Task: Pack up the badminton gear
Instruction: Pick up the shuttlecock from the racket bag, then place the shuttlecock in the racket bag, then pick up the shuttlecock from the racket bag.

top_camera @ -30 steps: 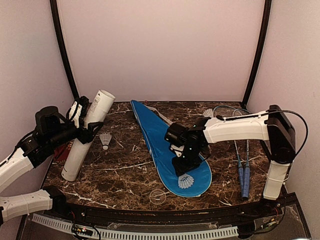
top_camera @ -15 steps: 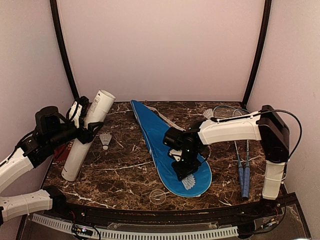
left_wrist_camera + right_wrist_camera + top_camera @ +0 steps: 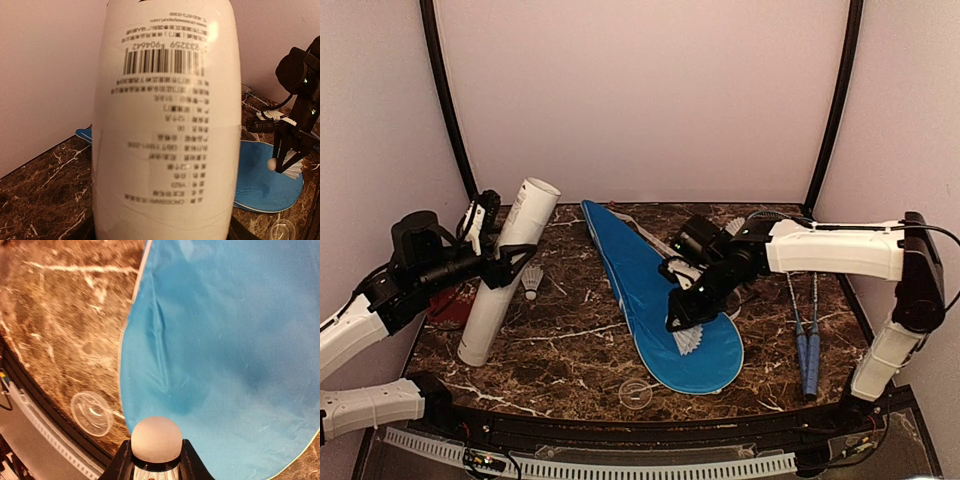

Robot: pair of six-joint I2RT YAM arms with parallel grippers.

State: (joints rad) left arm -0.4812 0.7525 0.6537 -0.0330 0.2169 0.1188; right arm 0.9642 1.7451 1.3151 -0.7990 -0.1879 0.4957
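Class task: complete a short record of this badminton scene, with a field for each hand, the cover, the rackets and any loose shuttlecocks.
Left hand: gripping the white tube, which is tilted
Right hand: holds a shuttlecock by its cork end, over the blue cover
Blue cover: lying flat, mid-table
Rackets: side by side at the right, untouched
First loose shuttlecock: on the table beside the tube
Second loose shuttlecock: by the racket heads

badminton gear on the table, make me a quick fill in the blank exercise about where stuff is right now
1. The right gripper holds a shuttlecock above the ____ cover.
2. The left gripper is shut on the long ____ tube.
3. The two rackets lie on the table, on its ____ side.
Missing words: blue; white; right.
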